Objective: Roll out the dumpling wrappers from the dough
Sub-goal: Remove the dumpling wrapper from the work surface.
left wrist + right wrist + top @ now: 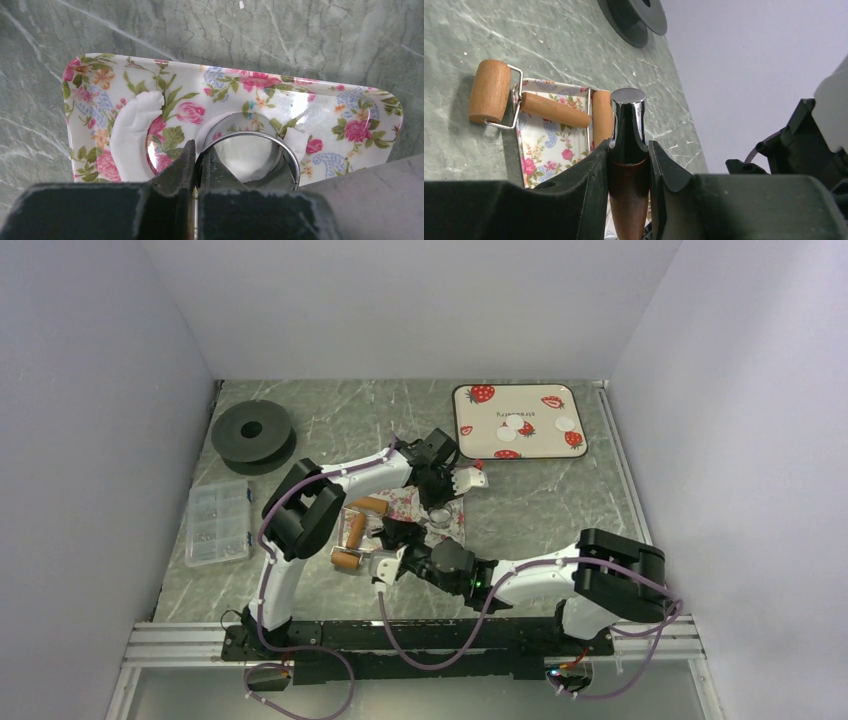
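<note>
The left claw (196, 160) is pinching almost fully shut on the rim of a small round metal ring cutter (250, 134). The cutter appears to be pressing into flattened white dough (132, 135) on a flower-printed rectangular tray (320, 100). The right claw (629, 160) is gripping, part open, a dark wooden tool handle with a chrome cap (627, 115). Three thin white round dumpling wrappers (515, 423) are lying on a strawberry-printed tray (480, 420), at one o'clock on the grey marbled desk (350, 420). A wrapper is likely being cut; next, the disc needs freeing cleanly and carrying over.

The grey marble table (540, 515) carries a black spool (252, 433), clear box (218, 521), strawberry tray (540, 440) and floral tray (330, 107).
</note>
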You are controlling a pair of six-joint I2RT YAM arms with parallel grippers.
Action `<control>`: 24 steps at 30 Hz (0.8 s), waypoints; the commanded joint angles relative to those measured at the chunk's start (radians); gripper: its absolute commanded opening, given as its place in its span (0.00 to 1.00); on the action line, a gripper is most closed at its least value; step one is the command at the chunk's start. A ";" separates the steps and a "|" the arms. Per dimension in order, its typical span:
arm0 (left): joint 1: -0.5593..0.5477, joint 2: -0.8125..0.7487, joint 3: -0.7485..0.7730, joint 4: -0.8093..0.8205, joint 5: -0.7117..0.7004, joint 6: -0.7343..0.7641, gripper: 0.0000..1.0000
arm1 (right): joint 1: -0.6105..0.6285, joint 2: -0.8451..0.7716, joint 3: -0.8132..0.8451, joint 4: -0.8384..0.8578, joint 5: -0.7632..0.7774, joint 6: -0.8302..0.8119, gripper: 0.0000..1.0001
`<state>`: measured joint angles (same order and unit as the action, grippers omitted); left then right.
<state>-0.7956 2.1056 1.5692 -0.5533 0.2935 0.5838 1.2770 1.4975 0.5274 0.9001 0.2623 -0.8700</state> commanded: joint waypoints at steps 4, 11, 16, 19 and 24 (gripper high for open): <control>-0.016 0.061 -0.020 -0.053 0.040 0.000 0.00 | 0.002 0.042 0.026 0.145 0.037 -0.044 0.00; -0.016 0.060 -0.023 -0.053 0.046 0.006 0.00 | 0.003 0.032 -0.003 0.093 0.041 -0.032 0.00; -0.016 0.064 -0.018 -0.059 0.040 0.009 0.00 | 0.002 0.050 -0.042 0.104 0.051 -0.013 0.00; -0.016 0.070 -0.019 -0.062 0.036 0.011 0.00 | 0.002 0.069 -0.058 0.104 0.059 -0.011 0.00; -0.016 0.074 -0.019 -0.059 0.042 0.013 0.00 | 0.005 0.040 -0.056 0.022 0.015 0.070 0.00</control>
<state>-0.7956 2.1075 1.5696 -0.5533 0.2955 0.5873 1.2884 1.5558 0.4816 0.9756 0.2779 -0.8680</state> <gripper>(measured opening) 0.038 0.321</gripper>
